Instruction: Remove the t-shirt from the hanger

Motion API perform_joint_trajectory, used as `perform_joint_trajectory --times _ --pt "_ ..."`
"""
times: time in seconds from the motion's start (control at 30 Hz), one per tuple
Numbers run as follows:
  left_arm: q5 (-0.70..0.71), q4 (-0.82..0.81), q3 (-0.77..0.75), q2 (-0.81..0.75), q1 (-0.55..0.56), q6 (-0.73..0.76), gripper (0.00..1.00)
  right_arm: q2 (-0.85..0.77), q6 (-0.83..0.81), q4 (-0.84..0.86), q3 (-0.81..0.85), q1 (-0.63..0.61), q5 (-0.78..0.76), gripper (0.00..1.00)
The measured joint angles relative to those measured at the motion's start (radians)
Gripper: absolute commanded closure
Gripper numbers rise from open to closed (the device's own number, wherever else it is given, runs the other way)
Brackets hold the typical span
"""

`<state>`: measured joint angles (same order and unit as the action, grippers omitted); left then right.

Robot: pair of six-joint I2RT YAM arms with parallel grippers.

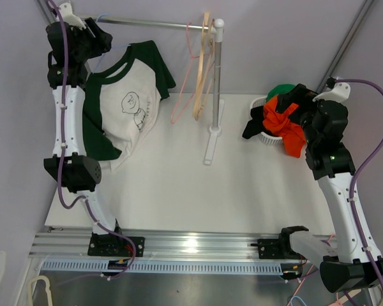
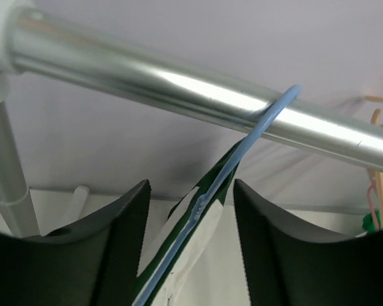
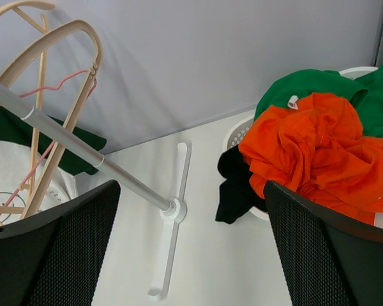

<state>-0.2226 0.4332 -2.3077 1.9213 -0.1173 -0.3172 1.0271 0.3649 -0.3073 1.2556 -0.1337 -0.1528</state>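
Note:
The t-shirt (image 1: 131, 95) is white with dark green sleeves and collar and a cartoon print. It hangs on a light blue hanger (image 2: 246, 150) hooked over the metal rail (image 2: 179, 86) at the rack's left end. My left gripper (image 1: 104, 39) is up at the rail. In the left wrist view it (image 2: 191, 186) is open, one finger on each side of the hanger's neck and the shirt's collar (image 2: 201, 223), not touching them. My right gripper (image 1: 286, 102) is open and empty beside the laundry basket, and also shows in the right wrist view (image 3: 188, 191).
A white basket (image 1: 268, 136) at the right holds orange (image 3: 313, 146), green and black clothes. Empty wooden hangers (image 1: 206, 64) and a pink hanger (image 1: 182, 95) hang at the rail's right end by the rack's upright post (image 1: 216, 83). The post's foot (image 3: 172, 210) rests on the table.

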Motion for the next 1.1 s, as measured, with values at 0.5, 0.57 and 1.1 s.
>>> perform_joint_trajectory --times 0.5,0.57,1.1 --pt "-0.092 0.002 -0.063 0.112 0.019 -0.008 0.99 0.000 -0.002 0.012 -0.016 0.000 0.000 0.01" --pt "-0.091 0.007 -0.066 0.112 0.024 -0.010 0.99 -0.001 -0.002 0.014 -0.018 0.000 0.000 0.01" --pt "-0.086 -0.021 0.024 -0.121 0.113 -0.040 0.99 -0.024 -0.008 0.013 -0.046 -0.003 0.035 0.01"
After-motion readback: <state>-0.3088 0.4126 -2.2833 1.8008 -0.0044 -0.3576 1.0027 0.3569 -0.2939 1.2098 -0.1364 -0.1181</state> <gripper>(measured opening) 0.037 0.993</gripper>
